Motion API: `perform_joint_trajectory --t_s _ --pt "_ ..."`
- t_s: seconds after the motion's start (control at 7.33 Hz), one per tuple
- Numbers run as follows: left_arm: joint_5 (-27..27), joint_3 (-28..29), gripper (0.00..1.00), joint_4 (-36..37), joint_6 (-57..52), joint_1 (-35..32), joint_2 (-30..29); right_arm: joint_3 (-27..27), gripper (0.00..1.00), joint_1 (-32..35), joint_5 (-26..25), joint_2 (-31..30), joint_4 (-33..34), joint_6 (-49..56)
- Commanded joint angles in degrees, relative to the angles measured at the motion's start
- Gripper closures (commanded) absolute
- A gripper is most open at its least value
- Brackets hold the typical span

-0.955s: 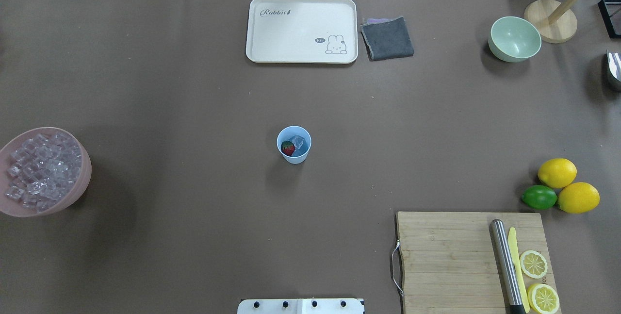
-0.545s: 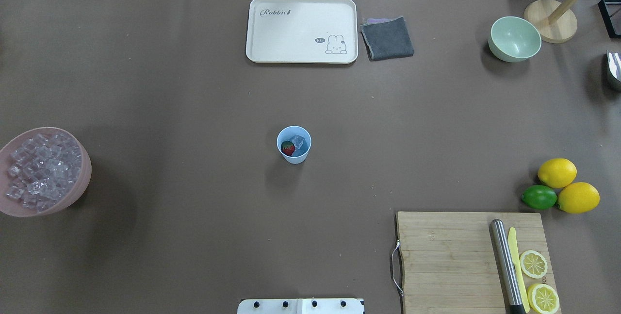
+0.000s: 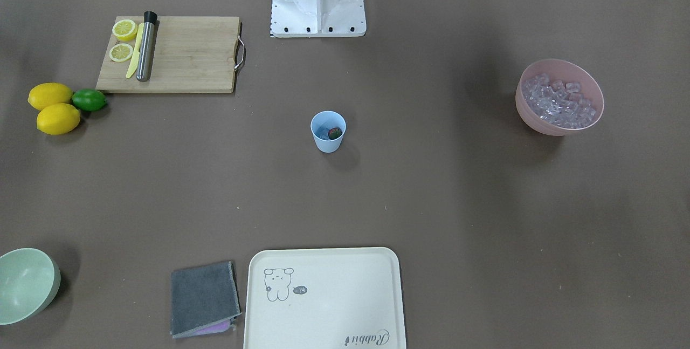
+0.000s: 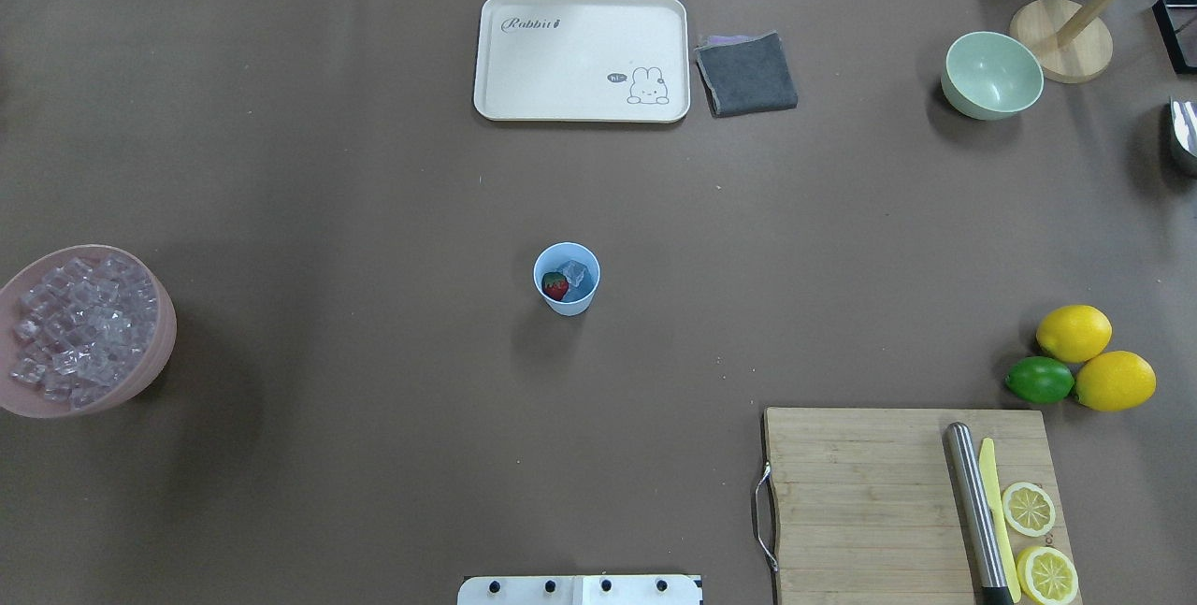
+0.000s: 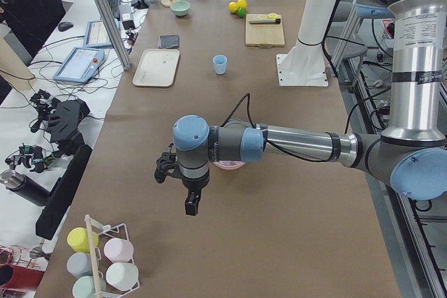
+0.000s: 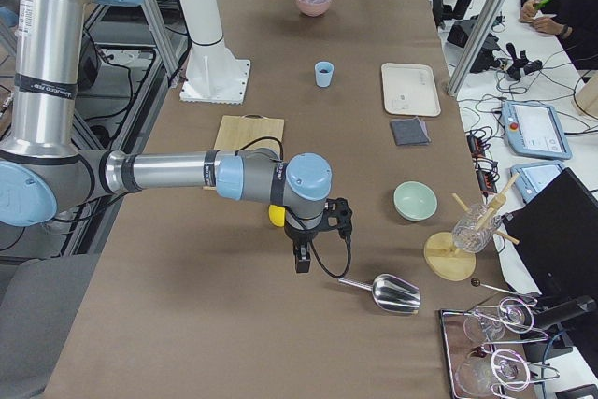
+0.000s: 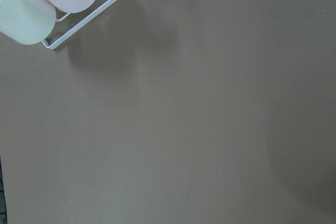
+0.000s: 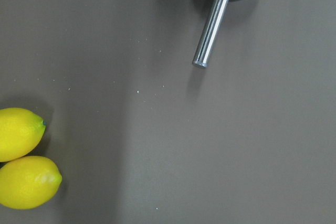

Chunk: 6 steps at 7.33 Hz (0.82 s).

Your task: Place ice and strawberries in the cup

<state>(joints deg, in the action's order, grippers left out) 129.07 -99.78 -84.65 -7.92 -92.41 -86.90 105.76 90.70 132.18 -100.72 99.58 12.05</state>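
The light blue cup (image 4: 567, 307) stands upright at the table's middle, also seen in the front view (image 3: 327, 144). Inside it lie a red strawberry (image 4: 555, 286) and a clear ice cube (image 4: 581, 275). More ice (image 4: 79, 329) fills a pink bowl (image 4: 154, 371) at the robot's left. Neither gripper shows in the overhead or front view. The left gripper (image 5: 191, 204) hangs over bare table past the pink bowl, far from the cup. Over the table near the lemons and a scoop hangs the right gripper (image 6: 301, 263). I cannot tell whether either is open or shut.
A cream tray (image 4: 496, 100), a grey cloth (image 4: 746, 74) and a pale green bowl (image 4: 991, 74) sit at the far side. Two lemons (image 4: 1074, 332), a lime (image 4: 1039, 380) and a cutting board (image 4: 860, 493) lie right. A metal scoop (image 6: 392, 292) and a cup rack (image 5: 105, 259) stand at the table's ends.
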Motion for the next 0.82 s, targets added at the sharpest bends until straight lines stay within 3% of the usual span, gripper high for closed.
perform_joint_trajectory --t_s 0.0,0.68 --pt "0.2 -0.3 0.02 0.0 0.1 -0.1 0.1 0.1 0.00 0.0 0.0 0.1 0.0 -0.1" --pt "0.2 -0.3 0.02 0.1 0.3 0.0 0.3 -0.1 0.00 0.0 1.8 0.3 0.0 -0.1"
